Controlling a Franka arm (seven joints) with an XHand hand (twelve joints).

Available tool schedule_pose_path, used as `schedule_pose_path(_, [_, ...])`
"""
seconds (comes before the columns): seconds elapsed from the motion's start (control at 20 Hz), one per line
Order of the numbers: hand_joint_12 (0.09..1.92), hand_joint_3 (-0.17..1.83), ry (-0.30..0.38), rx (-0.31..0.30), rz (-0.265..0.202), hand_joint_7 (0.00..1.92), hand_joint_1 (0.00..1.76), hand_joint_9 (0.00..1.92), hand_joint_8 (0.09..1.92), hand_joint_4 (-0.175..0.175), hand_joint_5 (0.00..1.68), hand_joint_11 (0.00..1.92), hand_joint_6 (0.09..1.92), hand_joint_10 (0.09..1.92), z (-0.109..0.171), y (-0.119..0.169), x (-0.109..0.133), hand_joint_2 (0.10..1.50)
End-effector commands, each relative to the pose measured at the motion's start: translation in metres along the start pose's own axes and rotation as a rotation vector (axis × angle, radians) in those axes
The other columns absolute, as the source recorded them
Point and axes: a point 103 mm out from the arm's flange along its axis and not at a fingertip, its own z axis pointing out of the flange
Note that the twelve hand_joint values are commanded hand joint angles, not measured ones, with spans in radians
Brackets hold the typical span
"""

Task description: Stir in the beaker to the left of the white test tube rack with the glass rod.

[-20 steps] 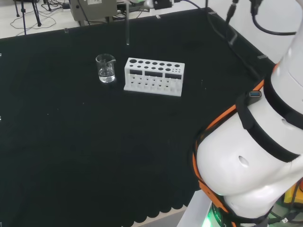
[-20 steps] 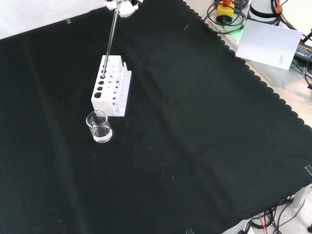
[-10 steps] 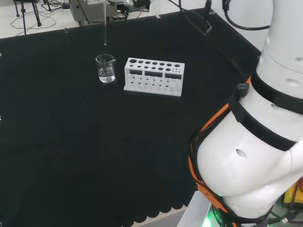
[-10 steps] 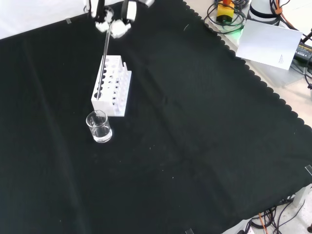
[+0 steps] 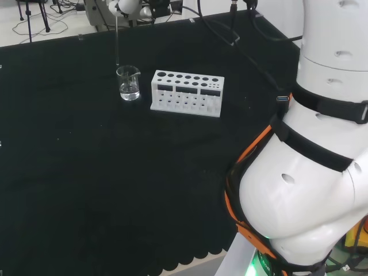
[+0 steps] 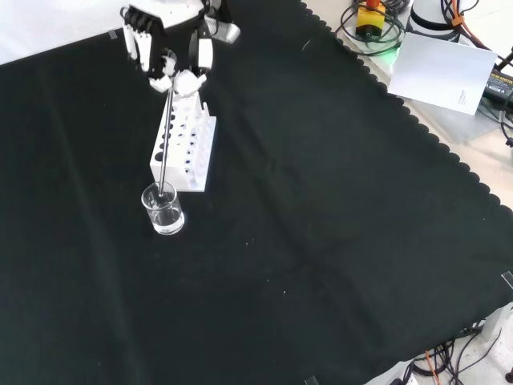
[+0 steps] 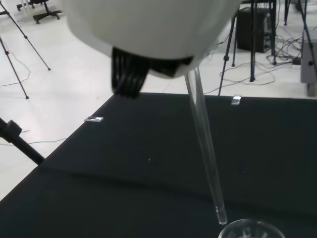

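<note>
While above beaker (image 7: 251,229) rim, glass rod (image 7: 205,148).

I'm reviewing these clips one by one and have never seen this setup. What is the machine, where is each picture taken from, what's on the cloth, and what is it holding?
It is a white robot arm with a fingered hand in place of a gripper. One camera looks over the arm from behind, one looks down from the front, one sits at the wrist. On the black cloth stand a small glass beaker and a white test tube rack. The hand pinches a glass rod, its tip just above the beaker's rim in the wrist view.
</note>
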Motion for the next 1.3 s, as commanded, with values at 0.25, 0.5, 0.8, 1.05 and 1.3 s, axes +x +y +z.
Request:
schedule_pose_path(0.25, [1.06, 1.02, 0.041, 0.021, 0.001, 1.64, 1.22, 1.91, 0.96, -0.175, 1.37, 1.54, 0.67, 0.63, 0.021, 0.005, -0.018, 0.43])
schedule_pose_path(0.5, [1.06, 1.02, 0.041, 0.037, 0.012, 1.64, 1.23, 1.91, 0.96, -0.175, 1.38, 1.54, 0.67, 0.63, 0.029, 0.005, -0.026, 0.43])
schedule_pose_path(0.8, [1.06, 1.02, 0.042, 0.072, 0.019, 1.64, 1.23, 1.91, 0.96, -0.175, 1.38, 1.54, 0.67, 0.63, 0.053, 0.010, -0.037, 0.42])
schedule_pose_path(1.05, [1.06, 1.02, 0.054, 0.096, 0.033, 1.64, 1.23, 1.91, 0.96, -0.175, 1.38, 1.54, 0.67, 0.63, 0.069, 0.014, -0.050, 0.42])
schedule_pose_path(1.3, [1.06, 1.02, 0.058, 0.107, 0.050, 1.64, 1.23, 1.91, 0.96, -0.175, 1.38, 1.54, 0.67, 0.63, 0.074, 0.012, -0.063, 0.42])
